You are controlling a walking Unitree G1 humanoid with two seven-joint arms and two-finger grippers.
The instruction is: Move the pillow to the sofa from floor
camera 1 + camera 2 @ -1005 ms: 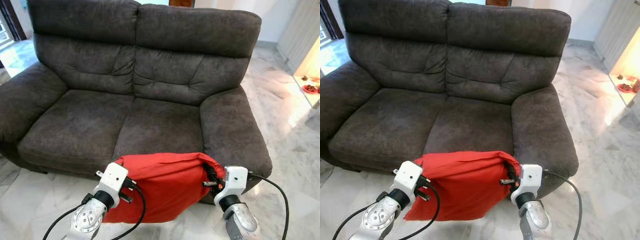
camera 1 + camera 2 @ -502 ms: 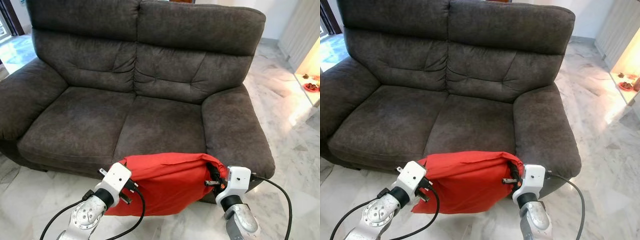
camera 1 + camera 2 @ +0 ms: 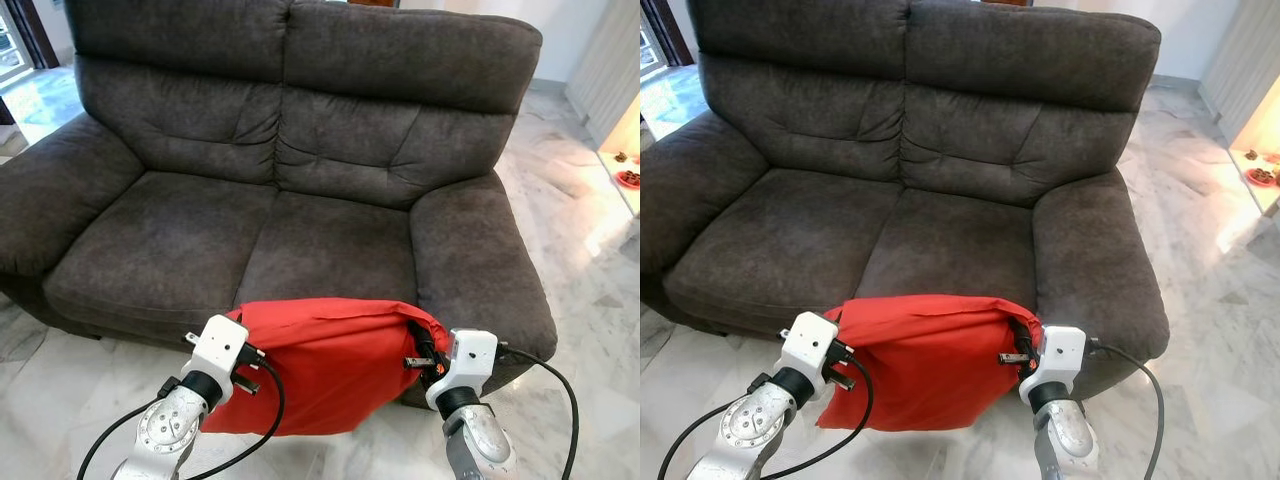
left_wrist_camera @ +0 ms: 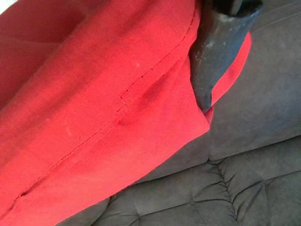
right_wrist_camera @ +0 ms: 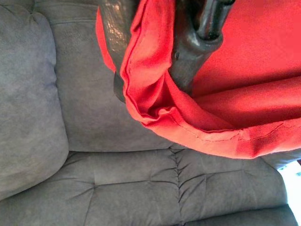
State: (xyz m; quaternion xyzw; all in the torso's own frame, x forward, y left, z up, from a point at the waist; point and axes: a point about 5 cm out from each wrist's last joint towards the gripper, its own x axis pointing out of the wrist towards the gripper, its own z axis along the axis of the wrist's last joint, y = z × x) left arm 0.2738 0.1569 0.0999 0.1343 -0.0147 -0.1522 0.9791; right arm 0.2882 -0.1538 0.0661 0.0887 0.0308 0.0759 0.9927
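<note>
Sofa (image 3: 300, 220): dark grey two-seater on a marble floor (image 3: 590, 260), directly ahead; both seat cushions bare.
Red pillow (image 3: 330, 365): off the floor, hanging between the two grippers, just in front of the seat's front edge, top edge above right-hand cushion level.
Long axis: side to side, parallel to the seat front; top edge stretched taut, body sagging beneath.
Left gripper (image 3: 843, 340): clamped on the pillow's left top corner; the wrist view shows a black finger (image 4: 221, 52) pressed into the red cloth.
Right gripper (image 3: 418, 345): closed on the right top corner, cloth bunched between its fingers (image 5: 117, 42).
Key relation: seat lies forward of the pillow and below its top edge; right sofa arm nearer.
Judgement: next move likely a joint lift and forward carry before release.
</note>
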